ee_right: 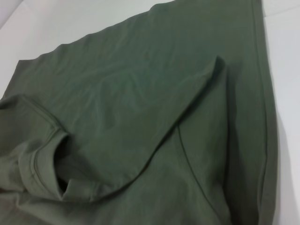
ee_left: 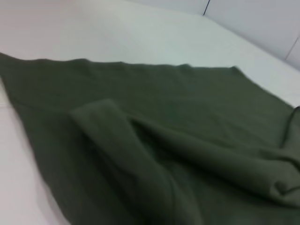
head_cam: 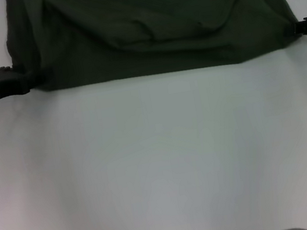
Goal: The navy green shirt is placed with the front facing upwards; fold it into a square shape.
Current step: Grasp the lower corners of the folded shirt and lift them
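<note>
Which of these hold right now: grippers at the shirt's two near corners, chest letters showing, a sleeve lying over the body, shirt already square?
1. The left gripper and right gripper sit at the near corners of the shirt. True.
2. Cream letters show on top. False: only plain green fabric shows.
3. A sleeve lies folded over the body. True.
4. The shirt is a neat square. False: it lies wide and rumpled on the table.
</note>
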Controlling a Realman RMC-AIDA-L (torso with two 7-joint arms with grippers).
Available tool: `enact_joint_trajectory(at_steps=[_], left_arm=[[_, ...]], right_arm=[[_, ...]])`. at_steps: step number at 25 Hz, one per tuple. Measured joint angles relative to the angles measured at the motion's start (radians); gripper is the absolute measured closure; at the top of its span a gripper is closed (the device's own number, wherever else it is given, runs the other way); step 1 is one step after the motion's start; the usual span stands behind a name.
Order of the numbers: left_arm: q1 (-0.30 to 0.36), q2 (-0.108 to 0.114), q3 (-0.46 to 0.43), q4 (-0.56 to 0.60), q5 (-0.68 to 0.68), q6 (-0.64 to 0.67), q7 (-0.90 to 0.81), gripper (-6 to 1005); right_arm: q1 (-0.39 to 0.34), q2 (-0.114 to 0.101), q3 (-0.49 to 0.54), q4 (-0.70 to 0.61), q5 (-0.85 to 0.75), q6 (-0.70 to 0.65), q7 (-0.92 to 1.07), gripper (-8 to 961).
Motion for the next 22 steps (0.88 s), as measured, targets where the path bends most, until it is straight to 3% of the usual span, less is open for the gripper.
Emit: enact_joint_trajectory(at_steps=[11, 22], left_arm=[[-0.003, -0.011, 0.076, -0.015, 0.000, -0.073, 0.021, 189], [0.005, -0.011, 0.085, -0.014, 0.000, -0.086, 0.057, 189]], right_arm=[[-0.004, -0.002, 0.004, 0.000, 0.022, -0.005, -0.002, 901], [0.000, -0.003, 0.004, 0.000, 0.023, -0.006, -0.004, 901]])
